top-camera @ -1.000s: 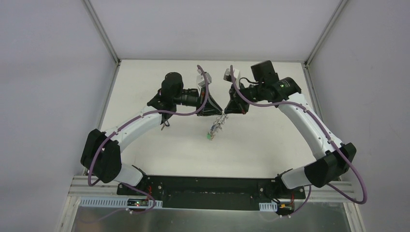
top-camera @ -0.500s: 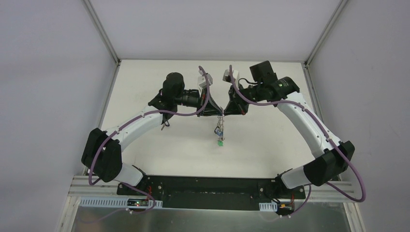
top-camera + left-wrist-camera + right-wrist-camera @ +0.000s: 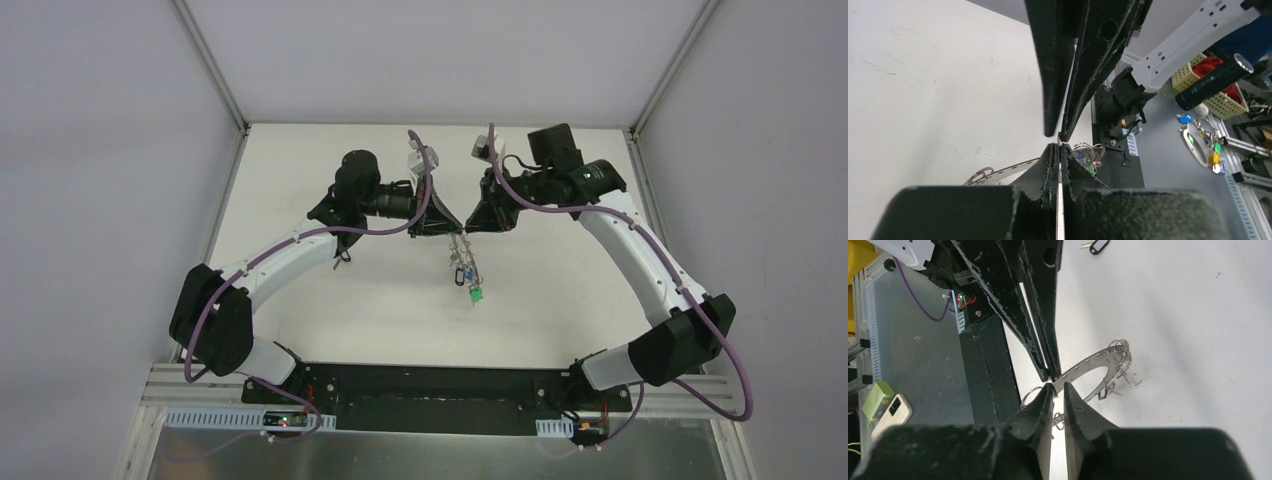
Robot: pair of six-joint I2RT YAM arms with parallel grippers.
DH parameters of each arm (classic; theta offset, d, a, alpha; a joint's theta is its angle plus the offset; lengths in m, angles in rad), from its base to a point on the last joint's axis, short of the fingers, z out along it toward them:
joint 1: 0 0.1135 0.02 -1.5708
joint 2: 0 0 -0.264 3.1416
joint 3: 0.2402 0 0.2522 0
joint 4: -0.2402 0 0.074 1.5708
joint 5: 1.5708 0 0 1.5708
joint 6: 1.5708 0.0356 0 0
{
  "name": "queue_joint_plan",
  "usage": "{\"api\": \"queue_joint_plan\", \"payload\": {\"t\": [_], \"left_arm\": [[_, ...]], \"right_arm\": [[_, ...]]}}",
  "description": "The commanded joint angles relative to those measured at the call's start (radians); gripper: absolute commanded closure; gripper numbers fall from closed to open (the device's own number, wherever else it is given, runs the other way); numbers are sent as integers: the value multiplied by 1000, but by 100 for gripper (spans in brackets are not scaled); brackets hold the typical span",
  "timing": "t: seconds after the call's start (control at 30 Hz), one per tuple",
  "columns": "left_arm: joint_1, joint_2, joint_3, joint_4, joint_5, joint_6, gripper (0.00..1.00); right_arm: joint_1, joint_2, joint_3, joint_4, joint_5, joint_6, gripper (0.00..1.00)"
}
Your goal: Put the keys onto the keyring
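The keyring point(image 3: 1083, 364) is a thin grey perforated metal band bent into a hoop, held in the air over the table's middle. Several small keys point(image 3: 463, 270) hang from it in a bunch, with a green tag point(image 3: 477, 294) lowest. My left gripper point(image 3: 447, 231) is shut on the keyring's edge, which shows as a thin strip between its pads point(image 3: 1059, 146). My right gripper point(image 3: 466, 228) faces it tip to tip. Its jaws stand a narrow gap apart point(image 3: 1058, 386), and the band passes just beyond their tips. More keys point(image 3: 1120, 351) cluster on the far arc.
A loose black key tag point(image 3: 343, 257) lies on the table under the left arm. The black base plate point(image 3: 430, 385) runs along the near edge. Off the table, the left wrist view shows a yellow basket point(image 3: 1198, 75) and a black cylinder point(image 3: 1215, 82).
The hanging bunch of keys has swung from lower left to lower right. My left gripper has closed fully on the ring. My right gripper's jaws have parted slightly and shifted a little right.
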Motion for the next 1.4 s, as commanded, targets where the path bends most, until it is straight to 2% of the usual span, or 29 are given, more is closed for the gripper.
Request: {"api": "queue_joint_plan", "payload": {"t": [0.0, 0.1, 0.23, 0.53, 1.03, 1.37], "left_arm": [[-10, -44, -24, 196, -30, -181, 100], [-10, -44, -45, 295, -57, -294, 100], [-10, -32, -62, 399, -83, -395, 100], [-10, -23, -82, 433, -143, -444, 100], [-10, 2, -83, 494, -156, -509, 100], [-12, 17, -80, 528, -158, -532, 100]], "right_arm": [[-77, -78, -53, 177, -114, 100, 80], [-123, -123, -116, 265, -170, 172, 73], [-146, -162, -192, 351, -208, 222, 71], [-163, -193, -233, 396, -292, 248, 68], [-161, -159, -248, 459, -308, 311, 70], [-144, -134, -250, 471, -311, 320, 81]]}}
